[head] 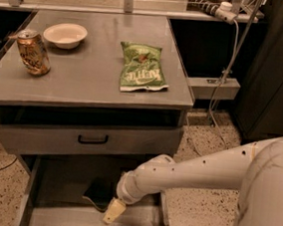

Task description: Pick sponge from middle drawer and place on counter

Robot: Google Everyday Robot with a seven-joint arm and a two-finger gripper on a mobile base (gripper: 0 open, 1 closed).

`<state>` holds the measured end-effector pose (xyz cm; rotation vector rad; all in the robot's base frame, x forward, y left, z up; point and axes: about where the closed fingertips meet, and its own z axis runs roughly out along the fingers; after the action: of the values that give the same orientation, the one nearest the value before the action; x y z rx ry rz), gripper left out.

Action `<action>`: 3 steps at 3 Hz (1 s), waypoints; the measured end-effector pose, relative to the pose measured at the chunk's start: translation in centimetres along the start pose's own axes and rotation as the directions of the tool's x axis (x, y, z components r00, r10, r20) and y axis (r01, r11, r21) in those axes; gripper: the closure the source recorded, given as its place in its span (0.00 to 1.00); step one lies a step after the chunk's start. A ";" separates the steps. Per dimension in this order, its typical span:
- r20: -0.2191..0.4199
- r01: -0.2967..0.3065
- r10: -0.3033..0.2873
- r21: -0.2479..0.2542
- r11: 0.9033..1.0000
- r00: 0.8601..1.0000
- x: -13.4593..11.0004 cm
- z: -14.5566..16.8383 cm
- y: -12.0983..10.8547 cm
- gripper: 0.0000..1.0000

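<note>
The sponge [97, 191] lies as a dark flat shape with a thin yellow edge on the floor of the open middle drawer [56, 192], near its centre. My gripper [113, 211] hangs from the white arm over the drawer's front part, just right of and in front of the sponge, its cream tip pointing down. Whether it touches the sponge is not clear. The gray counter [85, 74] is the cabinet top above.
On the counter stand a soda can [33, 52] at the left, a white bowl [65, 34] behind it, and a green chip bag [142, 67] at the right. A shut drawer front with a black handle [92, 140] sits above the open drawer. Cables hang at the right.
</note>
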<state>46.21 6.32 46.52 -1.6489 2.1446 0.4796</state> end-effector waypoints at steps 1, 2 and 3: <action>0.021 -0.042 0.042 -0.023 0.999 0.999 0.3 2.3 -0.5 0.00; 0.021 -0.045 0.045 -0.027 0.999 0.999 0.4 2.6 -0.4 0.00; 0.059 -0.040 0.042 -0.021 0.999 0.997 -0.1 4.2 -0.4 0.00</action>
<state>47.04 8.34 42.88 -1.5835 2.1402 0.5571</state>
